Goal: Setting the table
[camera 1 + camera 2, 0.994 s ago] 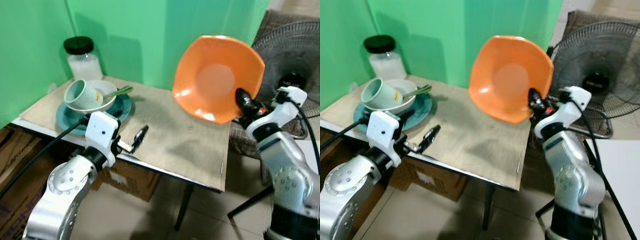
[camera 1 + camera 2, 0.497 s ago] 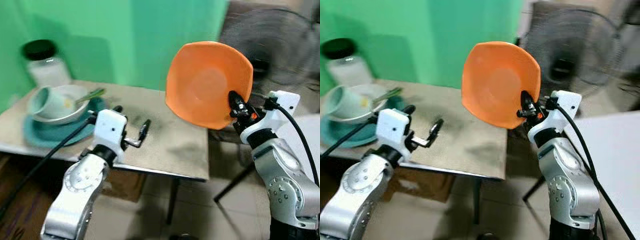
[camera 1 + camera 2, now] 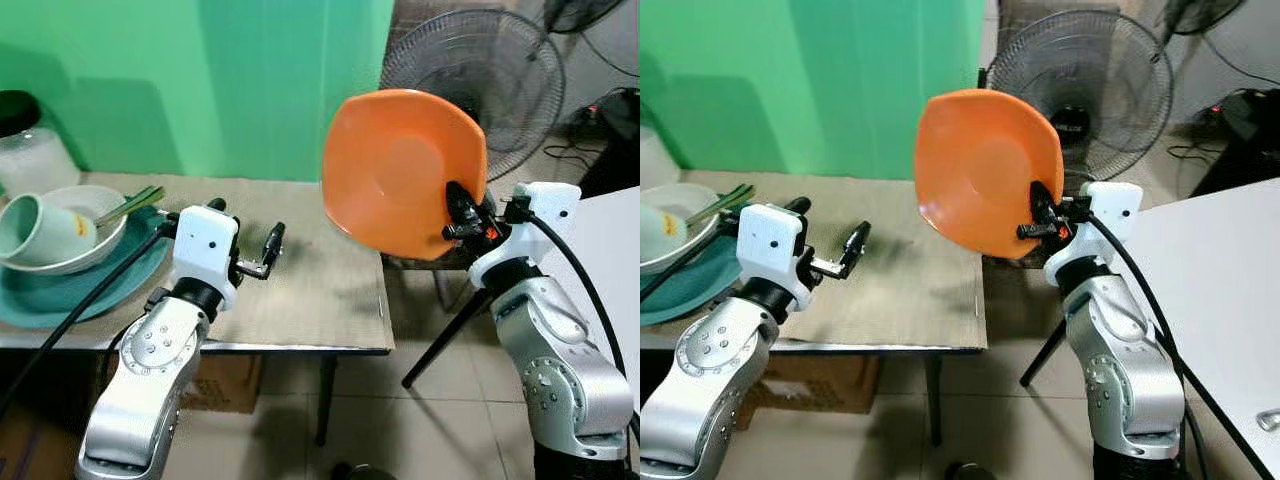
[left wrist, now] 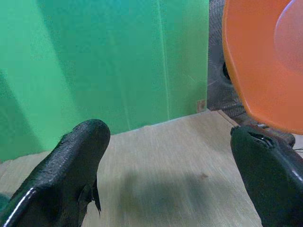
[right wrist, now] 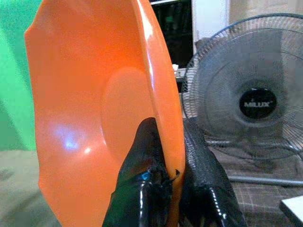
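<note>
My right gripper (image 3: pixel 458 212) is shut on the rim of an orange plate (image 3: pixel 400 170), held upright in the air just past the right edge of the wooden table (image 3: pixel 320 290). The right wrist view has both black fingers (image 5: pixel 144 156) pinching that orange plate (image 5: pixel 94 104) edge. Over the table's middle my left gripper (image 3: pixel 265 250) stands open and empty, its fingers (image 4: pixel 71 165) spread wide above the tabletop (image 4: pixel 165 170). At the table's left a teal plate (image 3: pixel 60 300) carries a white bowl (image 3: pixel 85 215) with a pale green cup (image 3: pixel 35 230) and green chopsticks (image 3: pixel 135 203).
A glass jar with a black lid (image 3: pixel 25 140) stands at the back left against the green wall (image 3: pixel 200 80). A standing fan (image 3: pixel 475 60) is behind the orange plate. A white table (image 3: pixel 1230 290) fills the right. Tiled floor lies below, with a cardboard box (image 3: pixel 225 380) under the wooden table.
The camera has swung to the right, shifting the wooden table leftward and bringing the white table into view. The orange plate stays clamped in my right gripper; the left gripper remains open.
</note>
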{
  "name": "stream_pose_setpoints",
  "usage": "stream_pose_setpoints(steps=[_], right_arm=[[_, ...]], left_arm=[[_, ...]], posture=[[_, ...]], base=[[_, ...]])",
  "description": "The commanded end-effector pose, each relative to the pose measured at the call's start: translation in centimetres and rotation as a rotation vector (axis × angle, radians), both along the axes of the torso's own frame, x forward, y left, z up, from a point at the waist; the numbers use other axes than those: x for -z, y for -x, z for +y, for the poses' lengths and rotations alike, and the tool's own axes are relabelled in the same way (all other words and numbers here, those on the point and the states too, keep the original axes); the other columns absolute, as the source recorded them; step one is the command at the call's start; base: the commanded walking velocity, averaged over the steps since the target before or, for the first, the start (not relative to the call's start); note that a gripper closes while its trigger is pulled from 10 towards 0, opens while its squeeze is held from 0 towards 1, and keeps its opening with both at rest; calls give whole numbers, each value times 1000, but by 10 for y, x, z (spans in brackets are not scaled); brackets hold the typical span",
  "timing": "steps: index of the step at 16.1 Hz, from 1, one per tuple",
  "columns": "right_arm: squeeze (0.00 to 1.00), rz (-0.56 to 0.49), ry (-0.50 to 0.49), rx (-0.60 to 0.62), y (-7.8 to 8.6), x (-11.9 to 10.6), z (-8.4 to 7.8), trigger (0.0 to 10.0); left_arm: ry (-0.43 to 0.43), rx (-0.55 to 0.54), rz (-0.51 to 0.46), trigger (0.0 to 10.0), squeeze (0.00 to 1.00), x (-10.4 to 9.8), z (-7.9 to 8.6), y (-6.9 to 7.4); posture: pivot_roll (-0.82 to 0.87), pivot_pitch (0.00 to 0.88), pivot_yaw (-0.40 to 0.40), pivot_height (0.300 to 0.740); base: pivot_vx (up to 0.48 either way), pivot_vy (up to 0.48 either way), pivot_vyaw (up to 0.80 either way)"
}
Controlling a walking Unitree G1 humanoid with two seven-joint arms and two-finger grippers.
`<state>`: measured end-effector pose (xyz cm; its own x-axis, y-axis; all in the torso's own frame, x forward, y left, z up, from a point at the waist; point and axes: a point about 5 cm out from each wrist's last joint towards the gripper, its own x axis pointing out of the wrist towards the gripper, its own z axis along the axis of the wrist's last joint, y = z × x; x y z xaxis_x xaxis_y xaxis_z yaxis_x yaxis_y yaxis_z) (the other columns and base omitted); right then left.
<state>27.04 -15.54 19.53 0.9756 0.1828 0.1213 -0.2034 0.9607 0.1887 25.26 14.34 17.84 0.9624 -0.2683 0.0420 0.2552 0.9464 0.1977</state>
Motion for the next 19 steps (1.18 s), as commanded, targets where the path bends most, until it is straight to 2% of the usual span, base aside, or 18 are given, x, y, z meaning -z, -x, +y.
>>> stream_pose_setpoints(steps=[1, 8, 19], right_arm=[[0, -44, -9, 5, 0, -10, 1, 10000], [0, 12, 20, 22, -3, 0, 4, 10000], [0, 44, 11, 31, 0, 5, 4, 10000]], left_arm=[[-9, -17, 8, 10000, 8, 3, 0, 0], [-16, -96, -24, 10000, 0, 2, 6, -6], [-8, -82, -34, 10000, 0, 1, 4, -9]], posture=[[-43, 0, -37, 740], [-42, 0, -31, 740], [-47, 0, -18, 740]], base=[[0, 0, -775], [0, 0, -777], [0, 0, -781]])
